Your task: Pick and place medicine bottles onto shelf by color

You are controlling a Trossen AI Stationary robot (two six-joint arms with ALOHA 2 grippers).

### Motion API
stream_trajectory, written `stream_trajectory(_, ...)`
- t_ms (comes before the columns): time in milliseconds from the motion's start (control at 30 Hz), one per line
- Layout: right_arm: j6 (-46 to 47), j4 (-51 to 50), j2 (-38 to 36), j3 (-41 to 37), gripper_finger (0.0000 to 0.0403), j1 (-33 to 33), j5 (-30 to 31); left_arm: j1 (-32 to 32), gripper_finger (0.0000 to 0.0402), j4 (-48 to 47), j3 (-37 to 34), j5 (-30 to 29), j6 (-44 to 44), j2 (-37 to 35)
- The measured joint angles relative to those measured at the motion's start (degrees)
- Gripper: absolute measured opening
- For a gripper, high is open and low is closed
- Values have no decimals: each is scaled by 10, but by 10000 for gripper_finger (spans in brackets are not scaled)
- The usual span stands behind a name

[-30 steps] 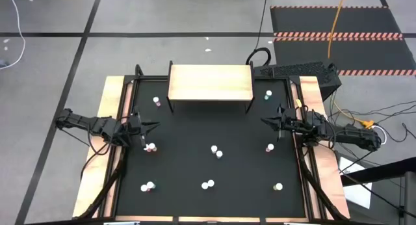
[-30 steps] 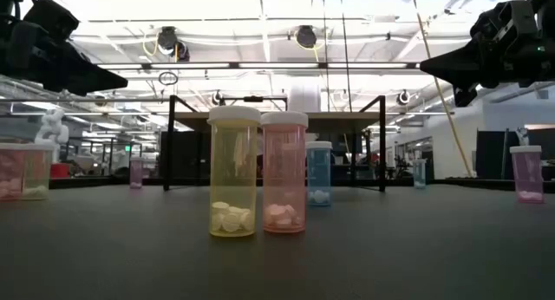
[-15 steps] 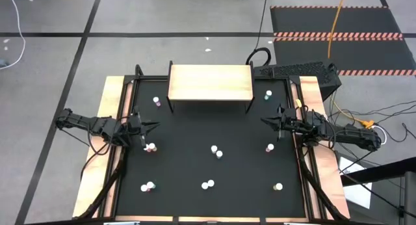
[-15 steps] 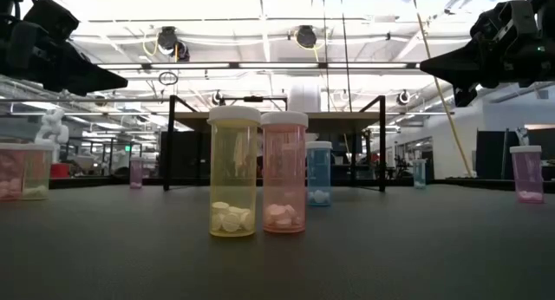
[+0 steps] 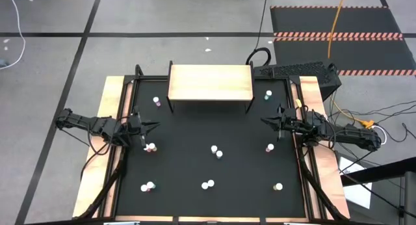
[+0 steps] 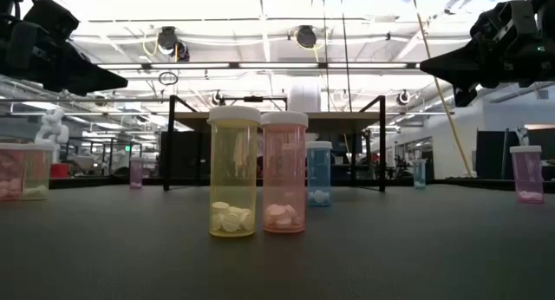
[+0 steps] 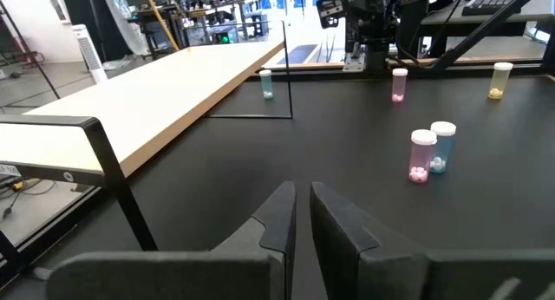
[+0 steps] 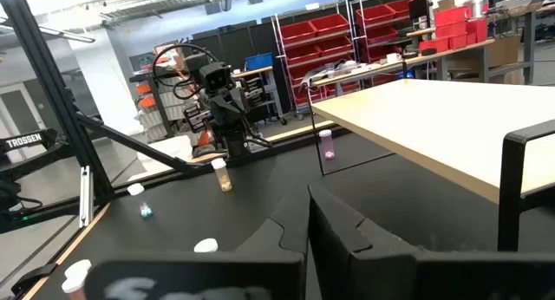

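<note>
The light-wood shelf [image 5: 210, 82] stands on thin black legs at the far middle of the black table. Small white-capped medicine bottles stand scattered upright on the mat: a yellow one [image 6: 233, 172] and a pink one [image 6: 284, 172] side by side near the front, a blue one [image 6: 319, 173] behind them, and a pink-and-blue pair [image 7: 421, 155] mid-table. My left gripper [image 5: 155, 126] hovers slightly open at the left edge, pointing inward. My right gripper [image 5: 263, 120] hovers shut at the right edge, facing it. Both are clear of every bottle.
More bottles stand beside the shelf's legs [image 5: 156, 101] [image 5: 268, 94], near my left gripper [image 5: 151, 147], at the right [image 5: 270, 147] and along the near edge [image 5: 147, 186] [image 5: 278, 186]. Wooden strips [image 5: 114, 88] flank the mat. A black case lies behind the far right corner.
</note>
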State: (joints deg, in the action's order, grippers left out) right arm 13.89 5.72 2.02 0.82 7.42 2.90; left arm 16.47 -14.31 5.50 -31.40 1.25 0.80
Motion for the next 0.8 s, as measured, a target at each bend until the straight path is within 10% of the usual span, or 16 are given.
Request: stream_trajectory(800, 17, 19, 0, 0, 0, 0, 0, 0, 42, 0, 0, 0, 0, 0)
